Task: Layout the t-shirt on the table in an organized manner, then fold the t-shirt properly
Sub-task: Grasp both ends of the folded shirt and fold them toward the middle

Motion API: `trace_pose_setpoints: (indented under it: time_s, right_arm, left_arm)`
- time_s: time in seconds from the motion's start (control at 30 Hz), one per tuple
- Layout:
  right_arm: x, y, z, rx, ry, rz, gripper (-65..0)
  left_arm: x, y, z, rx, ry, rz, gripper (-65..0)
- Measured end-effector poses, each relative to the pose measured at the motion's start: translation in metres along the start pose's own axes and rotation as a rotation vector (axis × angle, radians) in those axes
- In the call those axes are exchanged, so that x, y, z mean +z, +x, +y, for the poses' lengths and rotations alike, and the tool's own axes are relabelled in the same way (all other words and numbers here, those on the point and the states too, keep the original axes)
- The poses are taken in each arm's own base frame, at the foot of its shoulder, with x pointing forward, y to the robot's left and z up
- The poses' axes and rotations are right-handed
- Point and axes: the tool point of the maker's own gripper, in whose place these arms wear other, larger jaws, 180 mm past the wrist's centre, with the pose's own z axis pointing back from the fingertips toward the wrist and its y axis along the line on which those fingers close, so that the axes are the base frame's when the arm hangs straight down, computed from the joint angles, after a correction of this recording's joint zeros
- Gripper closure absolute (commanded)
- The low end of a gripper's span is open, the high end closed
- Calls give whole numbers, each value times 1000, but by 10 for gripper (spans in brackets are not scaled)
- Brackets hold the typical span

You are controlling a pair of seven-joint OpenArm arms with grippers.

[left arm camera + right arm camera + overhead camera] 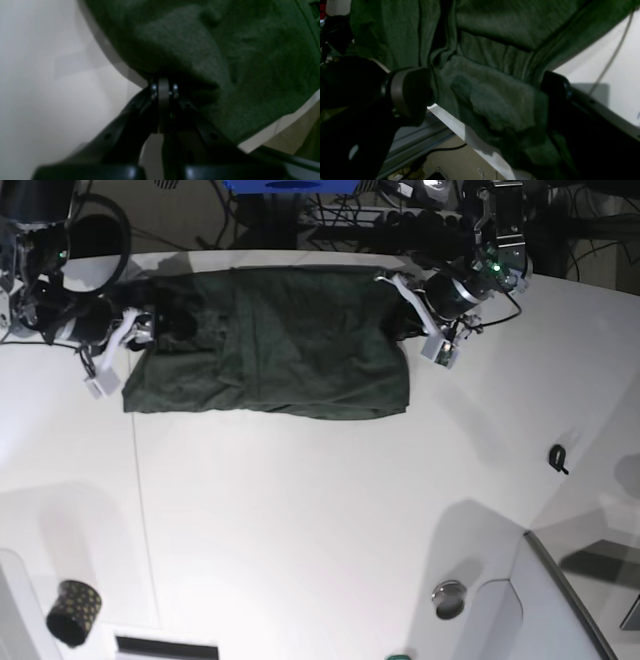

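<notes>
The dark green t-shirt (270, 345) lies spread near the far edge of the white table (300, 510), its far part running to the table's rim. My left gripper (163, 87) is shut, pinching a bunched edge of the t-shirt (212, 50); in the base view it sits at the shirt's right side (402, 315). My right gripper (482, 87) is open wide at the shirt's left end (175, 325). Its fingers (407, 92) straddle a fold of the t-shirt (495, 105) that lies near the table edge (460, 130).
A black gold-dotted cup (73, 611) stands at the near left corner. A small black object (558, 457) lies at the right, and a round metal piece (450, 595) sits near a grey panel (560, 600). Cables and equipment crowd the space behind the table.
</notes>
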Motion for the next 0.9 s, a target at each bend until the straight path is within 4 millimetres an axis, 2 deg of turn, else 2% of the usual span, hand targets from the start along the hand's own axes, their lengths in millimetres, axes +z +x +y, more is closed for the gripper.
trace_pose_setpoints:
  time_s: [0.3, 0.53, 0.7, 0.73, 0.83, 0.87, 0.9]
  right_arm:
    - [-18, 22, 6, -59, 69, -66, -597]
    - [-22, 19, 2, -64, 57, -53, -392]
    - [-23, 17, 2, -60, 52, -34, -342]
    - [-23, 17, 1, -53, 46, -24, -293]
    - [-24, 12, -5, -50, 10, 25, -29]
    - [-24, 10, -5, -54, 10, 35, 0]
    - [-24, 9, -5, -55, 11, 38, -8]
  left_arm:
    - [1, 0, 5, -4, 11, 4, 0]
    - [2, 0, 6, -8, 13, 8, 0]
    - [-5, 8, 6, -18, 8, 6, 0]
    - [-5, 9, 5, -18, 7, 4, 0]
    - [-5, 8, 4, -16, 6, 5, 0]
    - [-5, 8, 5, -17, 6, 5, 0]
    - [-5, 8, 5, -17, 6, 5, 0]
